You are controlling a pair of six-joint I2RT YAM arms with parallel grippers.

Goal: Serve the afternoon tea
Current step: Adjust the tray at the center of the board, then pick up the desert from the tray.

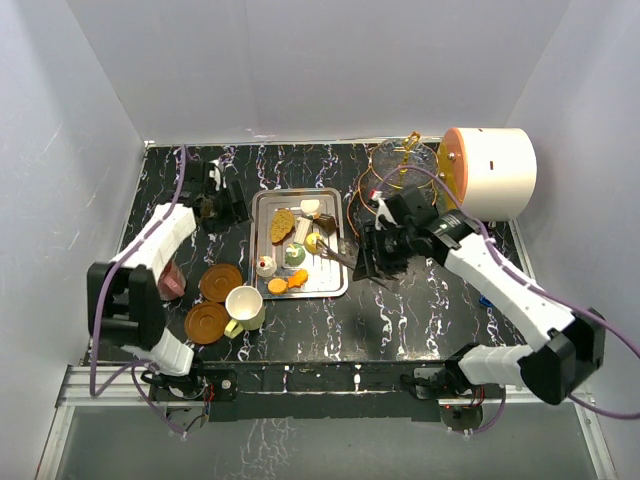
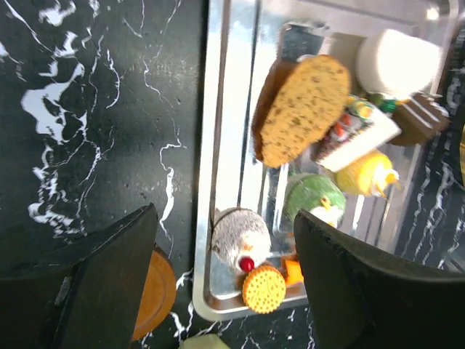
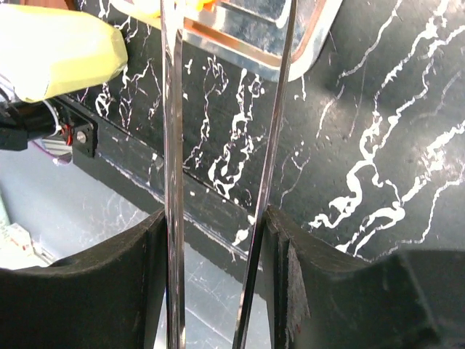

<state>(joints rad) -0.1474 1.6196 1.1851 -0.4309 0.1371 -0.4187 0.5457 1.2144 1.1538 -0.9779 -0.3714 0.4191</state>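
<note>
Black marble table [image 1: 400,320]: left gripper [image 2: 225,218] spread, white cherry-topped cake [image 2: 240,236] lined up between jaws; right gripper [image 3: 216,214] pinching metal tongs [image 3: 171,145].

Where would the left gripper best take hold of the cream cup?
Probably its rim, from straight above, with one finger inside: the cream cup stands upright, mouth open. Pick the wall on its right side, since the handle and the near saucer crowd its left.

No readable text, labels, brands or numbers anywhere in view
</note>
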